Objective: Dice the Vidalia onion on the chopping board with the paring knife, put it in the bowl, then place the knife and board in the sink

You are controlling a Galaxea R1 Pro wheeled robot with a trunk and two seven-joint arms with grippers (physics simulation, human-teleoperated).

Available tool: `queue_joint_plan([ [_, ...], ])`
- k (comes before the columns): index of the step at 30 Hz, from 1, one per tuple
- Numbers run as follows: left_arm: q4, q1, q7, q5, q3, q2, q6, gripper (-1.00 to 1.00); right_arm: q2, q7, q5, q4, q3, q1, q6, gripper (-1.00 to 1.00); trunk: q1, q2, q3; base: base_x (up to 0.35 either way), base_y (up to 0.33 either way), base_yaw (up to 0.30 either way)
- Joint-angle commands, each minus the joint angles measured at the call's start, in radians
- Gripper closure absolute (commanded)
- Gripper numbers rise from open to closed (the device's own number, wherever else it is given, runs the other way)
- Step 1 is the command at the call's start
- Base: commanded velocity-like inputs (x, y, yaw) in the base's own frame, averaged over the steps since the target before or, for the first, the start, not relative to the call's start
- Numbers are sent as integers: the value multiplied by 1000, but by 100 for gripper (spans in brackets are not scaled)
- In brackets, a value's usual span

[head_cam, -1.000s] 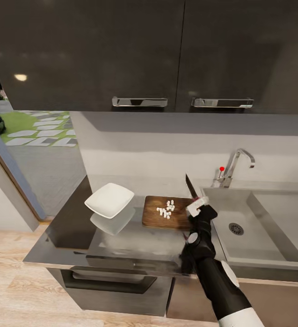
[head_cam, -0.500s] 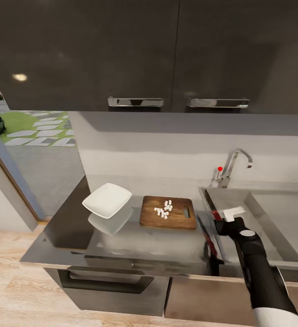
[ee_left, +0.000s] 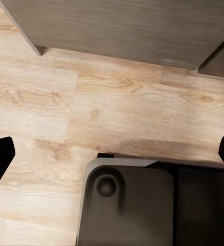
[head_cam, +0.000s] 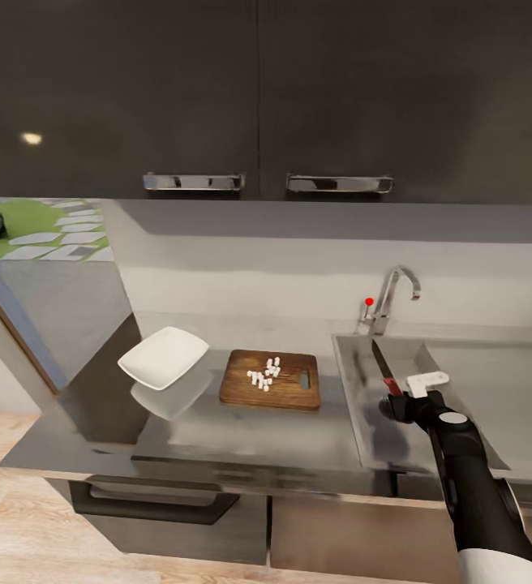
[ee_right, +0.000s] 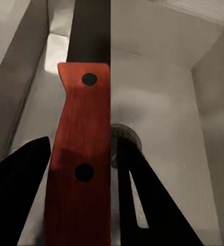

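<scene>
Dark countertop (head_cam: 282, 438) under dark cabinets; your right gripper (head_cam: 404, 397) is clamped on the paring knife (head_cam: 385, 369) over the sink (head_cam: 355, 405), blade pointing far. Diced onion (head_cam: 263, 375) sits on the chopping board (head_cam: 242, 389), bowl (head_cam: 163, 358) just left of it. Left gripper (ee_left: 112, 159) jaws are wide apart above the wooden floor (ee_left: 117, 113).

The paring knife (head_cam: 386, 368) is showing a dark blade and a red handle with two black rivets. Tiny white diced onion (head_cam: 263, 375) is dotting the dark brown chopping board (head_cam: 271, 380). The bowl (head_cam: 164, 357) is gleaming white, the sink (head_cam: 477, 381) pale grey.
</scene>
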Motion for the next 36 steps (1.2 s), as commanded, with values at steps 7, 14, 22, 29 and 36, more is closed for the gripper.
queue_joint_plan([
  [7, -8, 0, 2, -3, 1, -1, -1, -100, -1, 1, 8, 64, -2, -1, -18, 100, 1, -2, -2, 22, -306, 0],
  [14, -11, 0, 3, -3, 2, -1, 0, -100, 0, -1, 6, 136, -1, -1, -109, 100, 1, -2, -2, 97, -158, 0],
  [22, -13, 0, 3, -3, 2, 0, -1, -100, 1, 0, 8, 139, -1, -1, -120, 100, 1, -2, -7, 4, -6, 0],
  [29, -14, 0, 3, -3, 2, 1, -1, -100, 1, 0, 7, 139, -1, -1, -120, 100, 1, -2, -18, 0, 0, 0],
  [36, -15, 0, 3, -3, 2, 1, -1, -100, 1, 0, 6, 139, -1, -1, -120, 100, 1, -2, -29, 0, 0, 0],
])
